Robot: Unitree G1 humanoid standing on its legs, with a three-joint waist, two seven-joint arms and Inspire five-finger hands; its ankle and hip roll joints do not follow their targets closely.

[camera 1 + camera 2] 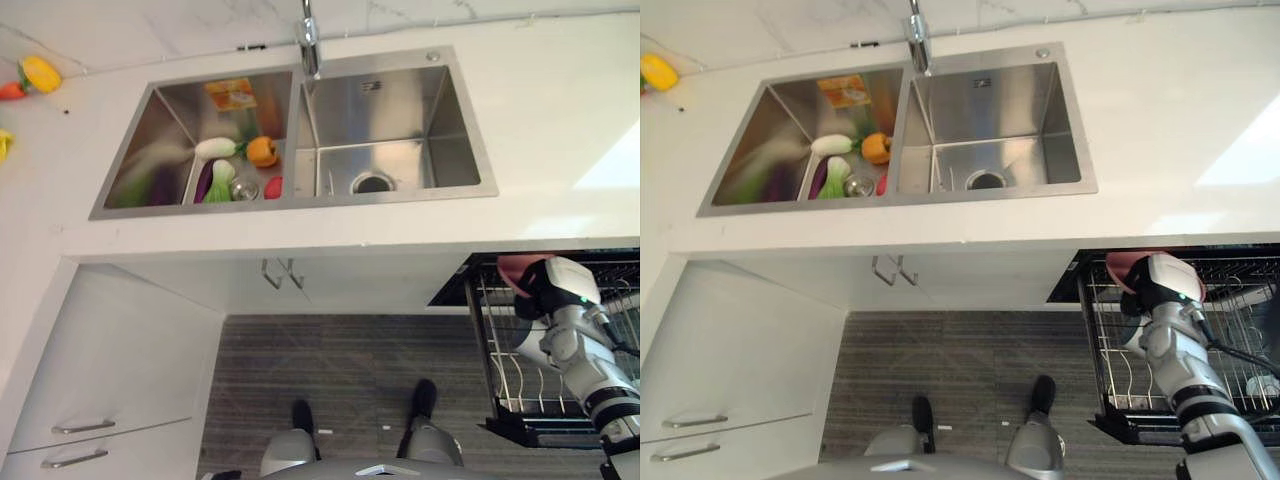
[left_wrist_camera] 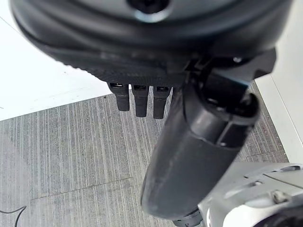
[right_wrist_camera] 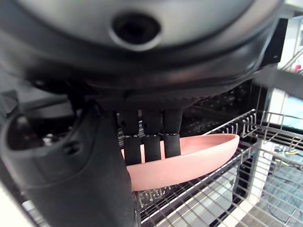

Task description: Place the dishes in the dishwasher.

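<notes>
Setting: white countertop (image 1: 560, 120) with a double steel sink (image 1: 400, 120); toy vegetables (image 1: 235, 165) lie in its left basin.
Rack: pulled-out dishwasher rack (image 1: 1110, 330) sits below the counter, at 4 o'clock from the sink.
Dish: pink dish (image 3: 199, 158) hangs over the rack's wires, pinched in the right hand (image 3: 151, 137).
Left hand: left hand (image 2: 142, 99) is idle over the floor, fingers relaxed and empty.
Doing it well: I judge the dish should be lowered between the tines, rim upright, before the fingers let go.

You've got a brushed stainless sink (image 1: 440, 150), a glossy white bench (image 1: 560, 110), a smooth matt pink dish (image 3: 189, 161), a shiny wire rack (image 1: 1230, 330), ribbed grey floor (image 1: 340, 370), and a matt black plastic hand (image 3: 147, 142).
</notes>
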